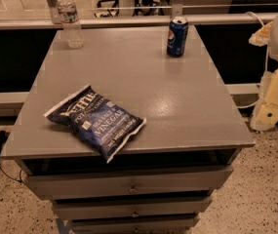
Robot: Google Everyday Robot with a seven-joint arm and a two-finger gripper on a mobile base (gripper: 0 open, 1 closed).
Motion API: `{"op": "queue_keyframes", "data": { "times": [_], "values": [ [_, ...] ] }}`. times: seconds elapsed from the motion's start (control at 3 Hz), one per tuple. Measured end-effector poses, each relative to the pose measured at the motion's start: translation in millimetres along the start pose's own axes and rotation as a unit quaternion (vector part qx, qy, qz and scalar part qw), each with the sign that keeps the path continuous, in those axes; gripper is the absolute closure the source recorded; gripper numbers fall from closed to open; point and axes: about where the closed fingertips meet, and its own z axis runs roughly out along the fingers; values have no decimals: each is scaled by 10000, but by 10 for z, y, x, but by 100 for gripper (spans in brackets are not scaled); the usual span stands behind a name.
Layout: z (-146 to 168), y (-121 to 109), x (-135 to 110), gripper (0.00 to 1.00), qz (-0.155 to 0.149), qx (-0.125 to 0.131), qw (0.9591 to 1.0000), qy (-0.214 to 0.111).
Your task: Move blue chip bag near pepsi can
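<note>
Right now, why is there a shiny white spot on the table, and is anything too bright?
Camera view: the spot on the table is light glare, lying between the blue chip bag and the pepsi can; camera view: the can casts a faint reflection toward us; camera view: the gripper, off the table's right edge, looks yellowish but not overlit.
</note>
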Motion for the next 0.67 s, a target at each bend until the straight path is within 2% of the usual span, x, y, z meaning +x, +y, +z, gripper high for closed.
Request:
{"op": "queue_keyframes", "data": {
  "times": [0.67],
  "values": [
    [-25, -13, -19, 0, -1, 13, 10000, -92]
  ]
}}
